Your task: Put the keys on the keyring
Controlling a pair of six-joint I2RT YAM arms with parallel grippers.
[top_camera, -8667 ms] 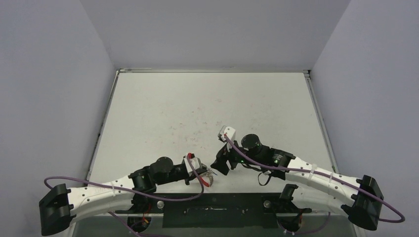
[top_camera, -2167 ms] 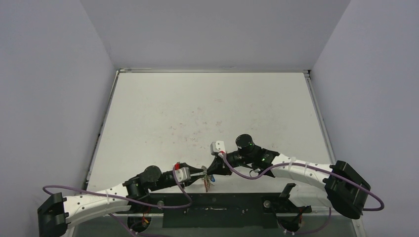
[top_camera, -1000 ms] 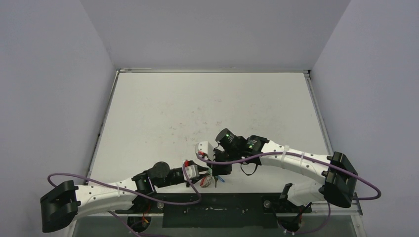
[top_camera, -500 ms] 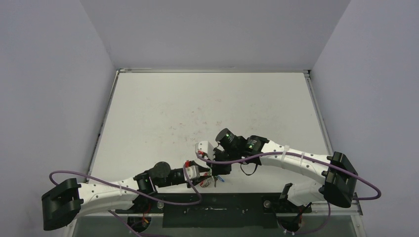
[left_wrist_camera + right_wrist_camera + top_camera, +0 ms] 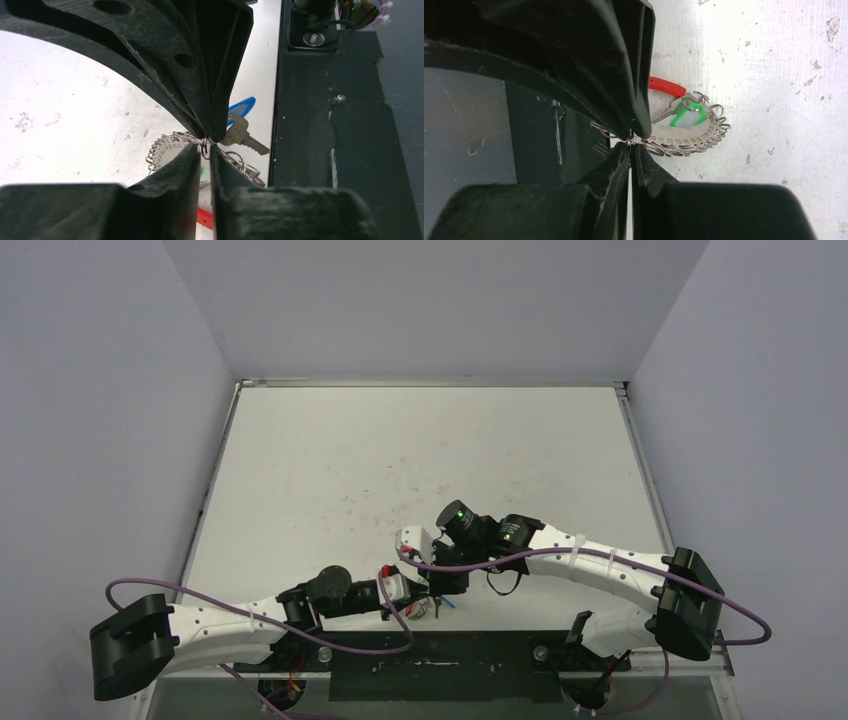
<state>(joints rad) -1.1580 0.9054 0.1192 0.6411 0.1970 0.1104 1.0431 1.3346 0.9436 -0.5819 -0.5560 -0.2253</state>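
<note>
Both grippers meet tip to tip over the keyring [image 5: 424,610] at the table's near edge. In the left wrist view its silvery coil [image 5: 165,145] lies flat, with the red sleeve [image 5: 205,218] below my fingers. My left gripper [image 5: 202,148] is nearly closed, with a thin wire loop of the ring between its pads. My right gripper [image 5: 630,145] is shut on the same thin wire. The blue-headed key [image 5: 241,107] lies just behind the right fingertips. In the right wrist view the green-headed key [image 5: 688,114] rests inside the coil [image 5: 696,141], by the red sleeve [image 5: 667,86].
The black base plate [image 5: 325,140] starts right beside the keyring at the table's near edge. Purple cables [image 5: 380,635] loop off both arms. Grey walls enclose the white table [image 5: 420,460] on three sides.
The left arm has slid a little to the right and its jaws have widened slightly around the wire. The right arm has come down and closed its gripper.
</note>
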